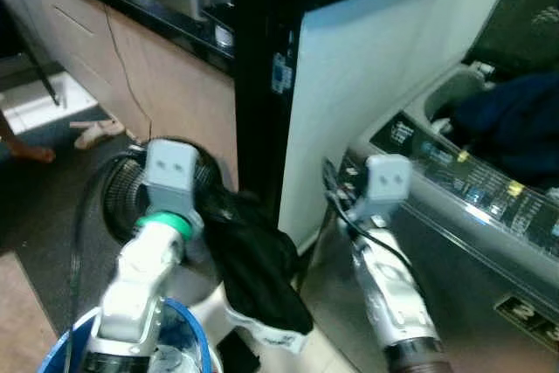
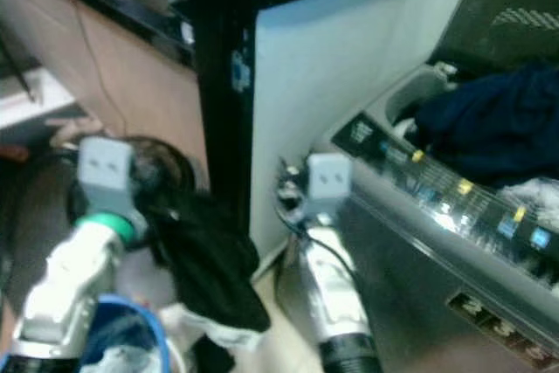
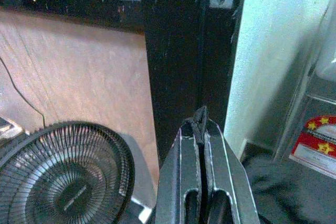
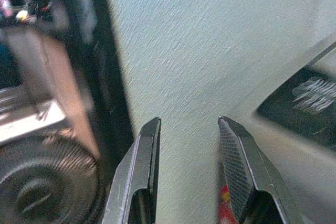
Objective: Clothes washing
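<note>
Left gripper (image 3: pixel 201 129) clamps black garment (image 1: pixel 258 272); right gripper (image 4: pixel 186 140) gapes; labels unreadable.

Readable markings by the washing machine

The washing machine's (image 1: pixel 454 242) front plate (image 1: pixel 524 316) showed a "2"; its panel print and a red sticker (image 3: pixel 315 142) with yellow stars were too blurred to read.

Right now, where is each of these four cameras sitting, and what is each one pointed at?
Left eye view: on the head, looking down at both silver arms, the left gripper holding a black garment, the washing machine to the right.
Right eye view: same head, same scene.
Left wrist view: along closed fingers toward a floor fan.
Right wrist view: along the open right gripper toward a pale wall.
Both wrist views share the fan.
</note>
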{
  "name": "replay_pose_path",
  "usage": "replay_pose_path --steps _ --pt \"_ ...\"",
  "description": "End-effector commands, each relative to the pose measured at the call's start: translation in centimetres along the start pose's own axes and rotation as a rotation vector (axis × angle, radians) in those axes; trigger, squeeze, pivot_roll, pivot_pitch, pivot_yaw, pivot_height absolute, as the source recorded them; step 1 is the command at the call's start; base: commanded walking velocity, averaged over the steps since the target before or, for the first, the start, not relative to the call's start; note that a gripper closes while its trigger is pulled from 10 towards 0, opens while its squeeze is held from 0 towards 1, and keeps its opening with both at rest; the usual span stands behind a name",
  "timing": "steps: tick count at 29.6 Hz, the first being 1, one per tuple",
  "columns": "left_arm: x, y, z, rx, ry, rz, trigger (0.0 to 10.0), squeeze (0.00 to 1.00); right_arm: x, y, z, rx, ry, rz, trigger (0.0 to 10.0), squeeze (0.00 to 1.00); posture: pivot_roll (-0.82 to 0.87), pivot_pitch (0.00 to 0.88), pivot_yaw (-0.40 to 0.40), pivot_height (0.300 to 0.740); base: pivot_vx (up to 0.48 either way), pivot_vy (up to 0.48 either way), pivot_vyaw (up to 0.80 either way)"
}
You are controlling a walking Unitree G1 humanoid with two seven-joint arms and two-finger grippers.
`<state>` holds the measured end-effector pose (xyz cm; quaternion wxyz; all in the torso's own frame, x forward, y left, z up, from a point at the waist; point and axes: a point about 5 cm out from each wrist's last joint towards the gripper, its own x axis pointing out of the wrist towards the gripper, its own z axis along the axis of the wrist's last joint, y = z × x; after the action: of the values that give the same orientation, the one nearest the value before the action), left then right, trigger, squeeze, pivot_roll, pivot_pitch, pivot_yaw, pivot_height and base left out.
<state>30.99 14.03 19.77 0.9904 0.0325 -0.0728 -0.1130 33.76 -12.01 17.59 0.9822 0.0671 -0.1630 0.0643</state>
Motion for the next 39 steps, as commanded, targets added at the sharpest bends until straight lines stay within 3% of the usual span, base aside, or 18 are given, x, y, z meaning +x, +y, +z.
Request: replay_pose_path --steps 1,12,29,35,37,38,39 --pt "-0.1 0.1 -0.2 0.004 0.009 0.006 10.0 0.00 -0.2 0.3 -0.2 0.017 0.006 0.003 10.0 0.00 0.02 0.028 0.031 0.740 0.000 0.000 -0.78" --pt "-0.1 0.2 -0.1 0.005 0.005 0.009 10.0 0.00 0.9 0.7 2.2 0.051 -0.076 0.001 10.0 0.00 0.02 0.033 0.031 0.740 0.000 0.000 -0.78" --pt "0.0 0.2 0.4 0.006 -0.010 0.012 10.0 0.00 1.2 0.8 3.6 0.071 -0.118 -0.003 10.0 0.00 0.02 0.035 0.032 0.740 0.000 0.000 -0.78" --pt "0.3 0.4 2.1 0.071 -0.080 0.013 10.0 0.00 1.9 1.1 6.1 0.105 -0.207 0.004 10.0 0.00 0.02 0.035 0.034 0.740 0.000 0.000 -0.79" --pt "0.6 0.3 4.9 0.142 -0.192 0.001 10.0 0.00 2.2 1.1 8.1 0.167 -0.298 -0.003 10.0 0.00 0.03 0.030 0.031 0.740 0.000 0.000 -0.79" --pt "0.6 0.3 4.9 0.142 -0.192 0.001 10.0 0.00 2.2 1.1 8.1 0.167 -0.298 -0.003 10.0 0.00 0.03 0.030 0.031 0.740 0.000 0.000 -0.79" --pt "0.7 0.2 6.9 0.185 -0.275 -0.006 10.0 0.00 2.3 0.9 8.9 0.222 -0.336 -0.015 10.0 0.00 0.03 0.026 0.029 0.740 0.000 0.000 -0.78"
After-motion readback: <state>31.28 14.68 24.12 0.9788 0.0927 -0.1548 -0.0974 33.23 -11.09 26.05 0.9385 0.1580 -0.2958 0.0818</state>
